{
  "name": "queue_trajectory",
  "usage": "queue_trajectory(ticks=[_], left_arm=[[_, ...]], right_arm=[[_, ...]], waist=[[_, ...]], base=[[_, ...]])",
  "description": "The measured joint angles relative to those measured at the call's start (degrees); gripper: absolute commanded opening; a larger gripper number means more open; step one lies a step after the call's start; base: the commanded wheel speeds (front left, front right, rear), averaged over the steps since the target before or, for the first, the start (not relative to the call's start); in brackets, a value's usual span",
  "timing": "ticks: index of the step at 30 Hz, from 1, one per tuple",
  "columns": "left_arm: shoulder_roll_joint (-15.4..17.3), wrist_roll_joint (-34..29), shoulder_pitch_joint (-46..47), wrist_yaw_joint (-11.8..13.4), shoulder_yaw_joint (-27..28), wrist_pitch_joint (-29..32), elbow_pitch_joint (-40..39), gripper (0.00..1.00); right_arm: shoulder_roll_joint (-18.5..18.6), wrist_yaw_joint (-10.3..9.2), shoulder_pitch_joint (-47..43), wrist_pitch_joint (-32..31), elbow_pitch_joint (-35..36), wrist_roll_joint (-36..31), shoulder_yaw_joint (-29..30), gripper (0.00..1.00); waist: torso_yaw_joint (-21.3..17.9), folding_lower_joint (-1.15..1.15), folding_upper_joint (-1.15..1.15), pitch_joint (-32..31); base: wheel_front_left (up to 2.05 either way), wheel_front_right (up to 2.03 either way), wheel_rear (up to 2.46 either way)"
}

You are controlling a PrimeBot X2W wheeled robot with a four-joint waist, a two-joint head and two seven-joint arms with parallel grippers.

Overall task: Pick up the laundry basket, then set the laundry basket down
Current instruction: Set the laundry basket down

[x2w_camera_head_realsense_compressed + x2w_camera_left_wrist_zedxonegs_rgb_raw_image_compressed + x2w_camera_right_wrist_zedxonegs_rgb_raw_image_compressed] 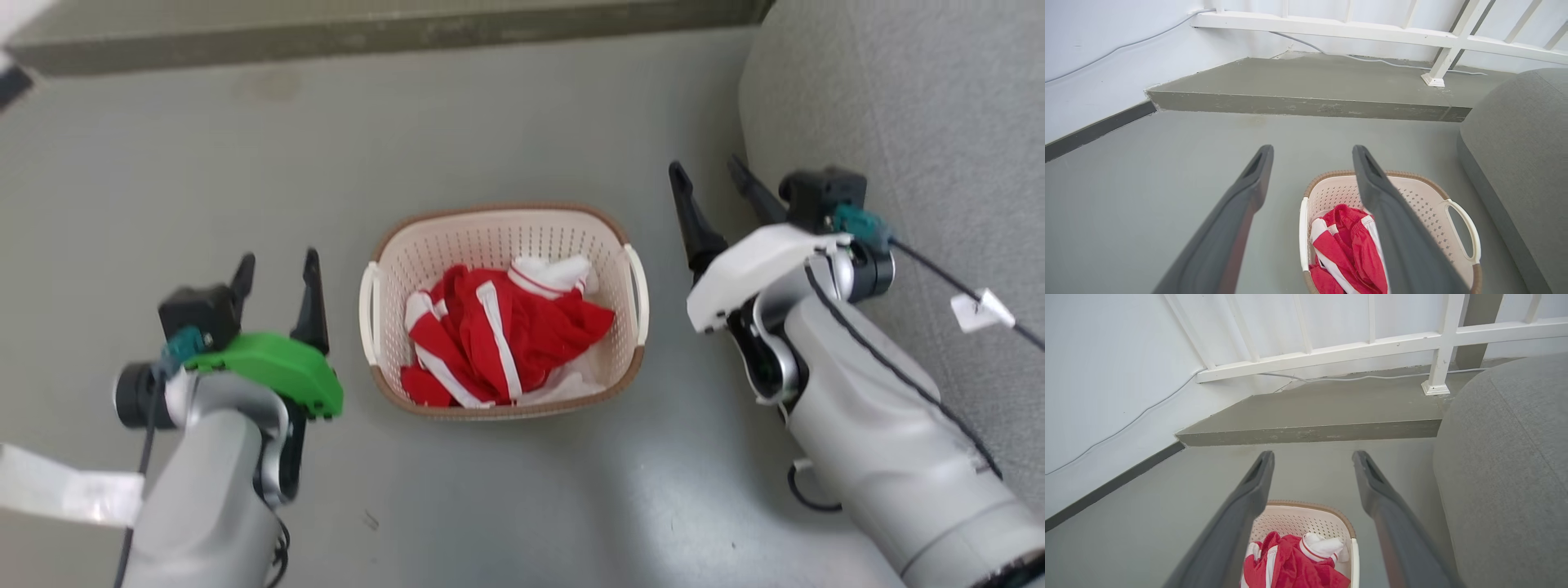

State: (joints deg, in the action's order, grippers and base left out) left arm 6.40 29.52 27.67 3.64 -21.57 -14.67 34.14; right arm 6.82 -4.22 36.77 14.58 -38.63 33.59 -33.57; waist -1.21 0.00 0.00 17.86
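Observation:
The laundry basket stands on the grey floor, cream-white and perforated with a brown rim and white side handles, holding red and white clothes. My left gripper hangs open to the basket's left, nothing between its fingers. My right gripper hangs open to the basket's right, close to the sofa, also holding nothing. The left wrist view shows the laundry basket behind the left gripper's right finger. In the right wrist view the laundry basket lies low between the open fingers of the right gripper.
A grey sofa fills the right side, right beside my right arm. A raised concrete step runs across the far side, with a white railing and wall behind. A white tag hangs on my right arm's cable.

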Motion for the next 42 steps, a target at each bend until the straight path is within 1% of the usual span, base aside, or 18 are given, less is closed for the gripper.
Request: queue_trajectory(ticks=[2, 4, 15, 18, 25, 37, 42], left_arm=[[-0.1, -0.8, -1.9, 0.2, 0.4, 0.0, -1.6, 1.00], [0.0, -1.8, -3.6, 0.2, 0.9, 0.0, -3.2, 1.00], [-0.3, -4.3, -12.4, 0.7, 3.4, 0.0, -10.6, 1.00], [-0.4, -5.4, -14.6, 0.7, 4.0, 0.0, -12.3, 1.00], [-0.4, -6.6, -19.5, 0.7, 5.1, 0.0, -14.7, 1.00], [-1.2, -7.2, -26.9, 0.8, 6.6, 0.0, -18.4, 1.00], [-1.2, -9.5, -28.5, 1.2, 6.9, 0.0, -20.0, 1.00]], right_arm=[[0.0, -0.02, -1.8, 0.0, 1.5, -0.8, 0.6, 1.00], [0.0, -0.47, -3.5, 0.0, 3.0, -1.9, 1.3, 1.00], [-0.1, -0.53, -13.0, 0.0, 10.0, -5.6, 4.9, 1.00], [-0.4, -1.02, -15.4, 0.0, 11.4, -6.3, 5.7, 1.00], [-1.3, -1.41, -21.2, 0.0, 14.3, -7.5, 7.3, 1.00], [-1.7, -1.44, -28.8, 0.0, 18.8, -10.1, 8.6, 1.00], [-1.9, -1.46, -31.2, 0.0, 20.3, -11.0, 9.3, 1.00]], waist=[[0.1, 0.00, 0.00, -1.4], [0.1, 0.00, 0.00, -2.6], [0.8, 0.00, 0.00, -7.9], [1.0, 0.00, 0.00, -9.2], [1.2, 0.00, 0.00, -12.1], [1.3, 0.00, 0.00, -16.7], [1.3, 0.00, 0.00, -17.3]], base=[[0.00, 0.00, 0.00], [0.00, 0.00, 0.00], [0.00, 0.00, 0.00], [0.00, 0.00, 0.00], [0.00, 0.00, 0.00], [0.00, 0.00, 0.00], [0.00, 0.00, 0.00]])
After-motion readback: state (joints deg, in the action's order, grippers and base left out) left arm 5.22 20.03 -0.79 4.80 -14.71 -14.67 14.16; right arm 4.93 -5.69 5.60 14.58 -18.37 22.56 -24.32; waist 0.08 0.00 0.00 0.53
